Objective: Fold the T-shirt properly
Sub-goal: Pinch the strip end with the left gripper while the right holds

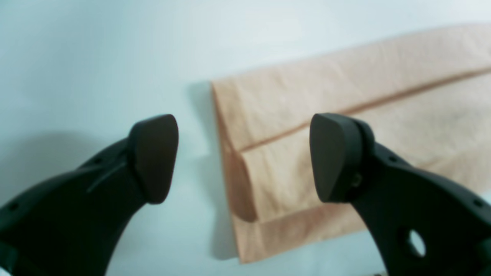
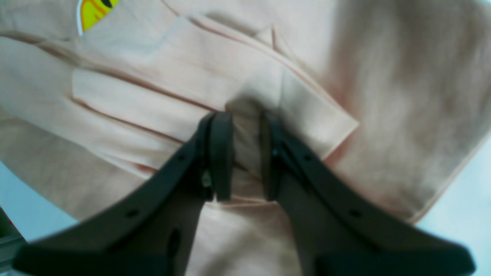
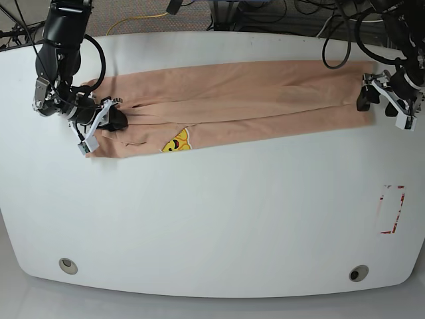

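1. Left wrist view: left gripper [image 1: 244, 157] has its jaws spread wide with nothing between them. It hangs over the squared end of the T-shirt [image 1: 345, 115]; one pad is over bare table [image 1: 96, 57], the other over cloth. Two folded flaps meet along a straight seam running away from the camera. The end edge looks neat, with a small tuck at the near corner.

2. Right wrist view: right gripper [image 2: 246, 157] is closed on a pinch of the T-shirt [image 2: 153, 99]; fabric bunches up between the pads. Several layered folds and a sleeve-like corner lie around the grip. A bit of the yellow print [image 2: 92, 11] shows at the top edge. View is blurred, so which layer is pinched cannot be told.

3. Base view: T-shirt [image 3: 252, 100] lies as a long narrow band across the far half of the table [image 3: 212, 219], with a gripper at each end. The yellow print [image 3: 176, 142] peeks out along the near edge.

4. Progress, as a judgement: lengthwise folds look done. Crosswise folds, bringing one end over the other, appear not yet made. The print end looks less tidy than the other
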Available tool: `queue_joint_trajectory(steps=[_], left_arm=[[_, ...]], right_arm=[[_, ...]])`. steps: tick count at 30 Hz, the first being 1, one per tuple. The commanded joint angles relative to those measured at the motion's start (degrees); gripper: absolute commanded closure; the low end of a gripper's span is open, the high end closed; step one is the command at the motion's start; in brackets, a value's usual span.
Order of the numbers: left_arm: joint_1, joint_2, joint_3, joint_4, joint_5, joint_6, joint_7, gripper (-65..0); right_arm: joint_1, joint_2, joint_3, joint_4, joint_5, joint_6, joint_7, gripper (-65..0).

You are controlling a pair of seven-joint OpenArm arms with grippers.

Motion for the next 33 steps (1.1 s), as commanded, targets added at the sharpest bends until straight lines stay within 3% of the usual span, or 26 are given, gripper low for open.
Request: queue_joint_trajectory(steps=[1,30,32,33], left_arm=[[-0.1,-1.0,-0.5,-1.8,-0.5,-0.1,-0.8,-50.1],[0.0,-0.1,3.5,-9.4,3.0,-0.1,-0.9,-49.9],[0.0,0.5,3.5,-9.2,3.1,-0.1,-0.9,-48.2],[0.0,0.6,3.5,-9.4,3.2,-0.1,-0.9,-43.8]], right_arm=[[-0.5,0.7,0.1,-0.3,-4.1,-1.4,-3.5,-12.5],[-0.4,0.7,0.1,-0.3,-4.1,-1.4,-3.4,-12.4],[-0.4,0.7,0.1,-0.3,-4.1,-1.4,-3.4,-12.4],[-0.4,0.7,0.1,-0.3,-4.1,-1.4,-3.4,-12.4]])
